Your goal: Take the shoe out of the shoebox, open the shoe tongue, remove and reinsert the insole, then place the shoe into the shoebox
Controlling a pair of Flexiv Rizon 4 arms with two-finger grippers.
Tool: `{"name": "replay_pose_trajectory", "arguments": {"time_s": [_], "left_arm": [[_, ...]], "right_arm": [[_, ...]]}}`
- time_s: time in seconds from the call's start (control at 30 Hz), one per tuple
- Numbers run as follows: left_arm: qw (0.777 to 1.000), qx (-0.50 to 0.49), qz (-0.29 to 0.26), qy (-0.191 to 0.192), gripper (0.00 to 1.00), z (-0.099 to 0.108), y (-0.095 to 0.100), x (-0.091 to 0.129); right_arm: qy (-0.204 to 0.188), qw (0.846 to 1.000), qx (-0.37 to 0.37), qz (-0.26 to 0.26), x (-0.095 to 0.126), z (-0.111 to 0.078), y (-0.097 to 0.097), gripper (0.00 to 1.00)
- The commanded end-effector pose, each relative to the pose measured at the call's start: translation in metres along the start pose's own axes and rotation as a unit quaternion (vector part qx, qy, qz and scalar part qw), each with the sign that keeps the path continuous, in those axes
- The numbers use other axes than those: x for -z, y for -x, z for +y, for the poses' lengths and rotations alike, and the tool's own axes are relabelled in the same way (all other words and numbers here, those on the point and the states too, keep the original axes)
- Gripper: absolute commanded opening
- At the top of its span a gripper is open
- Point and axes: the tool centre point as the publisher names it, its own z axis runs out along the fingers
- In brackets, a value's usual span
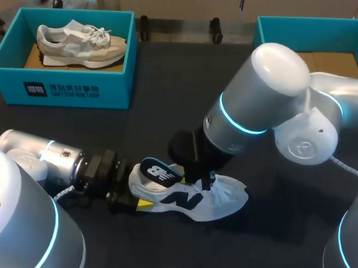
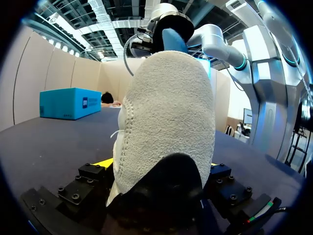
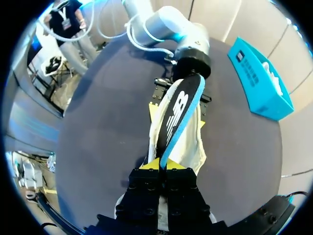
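Shoe (image 1: 214, 199) lies on its sole on the dark table (image 1: 168, 109), in front of the robot. Heel points at the left arm, toe toward the right side. Left gripper (image 1: 136, 201) is closed on the heel, one yellow tip on each side, pinning it down.

Right gripper (image 3: 163, 165) sits over mid-shoe, its tips nearly together, pinching the edge of the insole (image 3: 178, 110). The insole runs from those fingers toward the left gripper, blue edge up and raised above the heel. Its long axis is roughly in line with the shoe's. Probably the insole step, but I can't tell whether it is going out or in. The right arm is the one on the insole.

Print: big white logo on the insole, letter mark on the shoe's side, white lettering on the teal shoebox (image 1: 115, 91) at far left, which holds a second shoe (image 1: 82, 42). Another teal box (image 1: 274, 31) sits far right.
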Motion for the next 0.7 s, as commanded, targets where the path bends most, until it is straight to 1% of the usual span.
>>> {"name": "replay_pose_trajectory", "arguments": {"time_s": [0.03, 0.27, 0.43, 0.47, 0.5, 0.6, 0.63, 0.67, 0.7], "left_arm": [[1.0, 0.0, -0.001, 0.0, 0.0, 0.002, 0.0, 0.0], [1.0, 0.0, -0.001, 0.0, 0.0, 0.002, 0.0, 0.0], [1.0, 0.0, -0.001, 0.0, 0.0, 0.002, 0.0, 0.0], [1.0, 0.0, -0.001, 0.0, 0.0, 0.002, 0.0, 0.0], [1.0, 0.0, -0.001, 0.0, 0.0, 0.002, 0.0, 0.0], [1.0, 0.0, -0.001, 0.0, 0.0, 0.002, 0.0, 0.0], [1.0, 0.0, -0.001, 0.0, 0.0, 0.002, 0.0, 0.0], [1.0, 0.0, -0.001, 0.0, 0.0, 0.002, 0.0, 0.0], [1.0, 0.0, -0.001, 0.0, 0.0, 0.002, 0.0, 0.0]], "right_arm": [[0.001, 1.0, 0.015, 0.008, -0.004, 0.009, 0.005, 0.0], [-0.008, 0.998, 0.053, 0.027, -0.007, 0.028, 0.007, 0.0], [-0.013, 0.997, 0.072, 0.038, -0.008, 0.038, 0.006, 0.0], [-0.016, 0.996, 0.075, 0.041, -0.008, 0.04, 0.006, 0.05], [-0.019, 0.996, 0.079, 0.045, -0.009, 0.042, 0.007, 0.13], [-0.024, 0.995, 0.085, 0.054, -0.011, 0.044, 0.009, 0.23], [-0.025, 0.994, 0.085, 0.056, -0.011, 0.044, 0.01, 0.3], [-0.026, 0.994, 0.085, 0.057, -0.011, 0.043, 0.01, 0.4], [-0.027, 0.995, 0.082, 0.059, -0.01, 0.042, 0.011, 0.47]]}}
